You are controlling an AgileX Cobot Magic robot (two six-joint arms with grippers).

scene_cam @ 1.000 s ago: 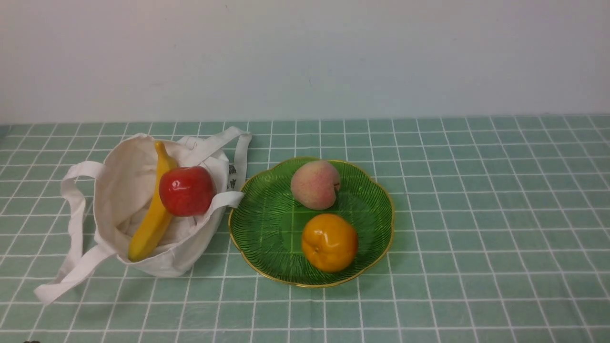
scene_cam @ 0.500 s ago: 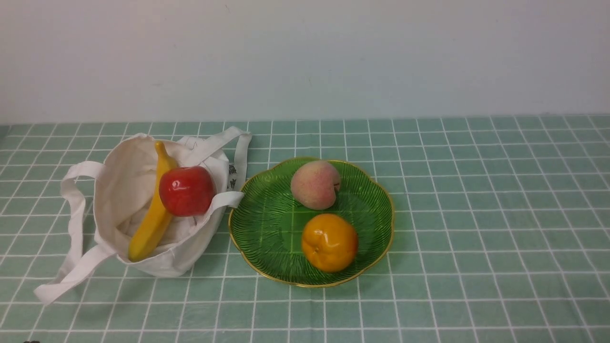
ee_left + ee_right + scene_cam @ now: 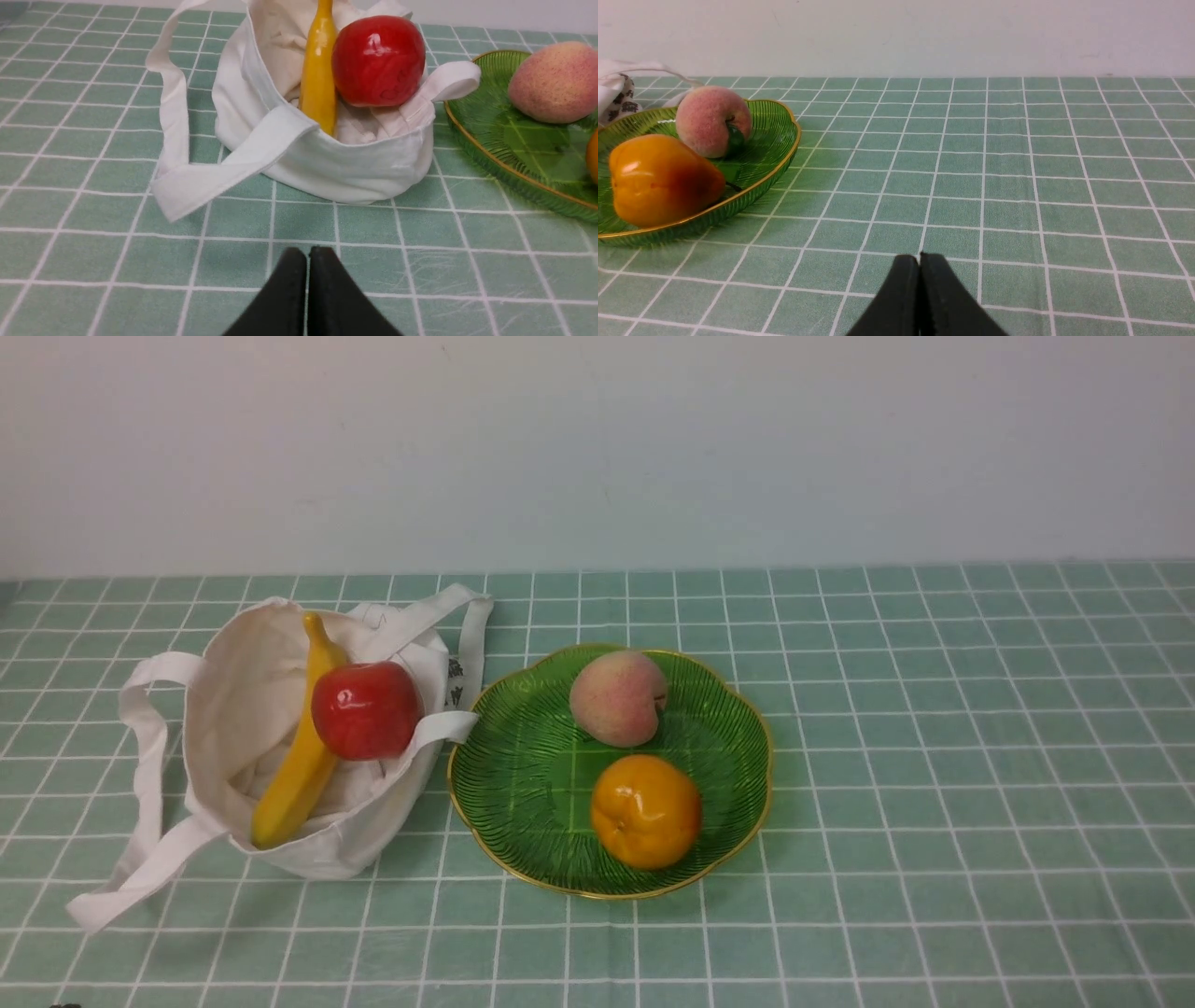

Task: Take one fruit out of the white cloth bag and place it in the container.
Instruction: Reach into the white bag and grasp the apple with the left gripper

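- Pale wall (image 3: 597,448) behind; green-checked table (image 3: 934,756) in front.
- Left hand (image 3: 307,254): tips pressed together, empty, short of the white cloth bag (image 3: 224,709).
- In the open bag: banana (image 3: 299,765), red apple (image 3: 365,709) against it, near the rim.
- Just beside the bag: green plate (image 3: 523,775) with peach (image 3: 616,698) and bell pepper.
- Right hand (image 3: 919,256): closed on nothing, right of the plate.

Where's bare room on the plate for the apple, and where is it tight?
The green plate is bare on its left half, between the bag-side rim and the peach and bell pepper. Centre and right are crowded by those two. In the white cloth bag, the apple sits against the banana.
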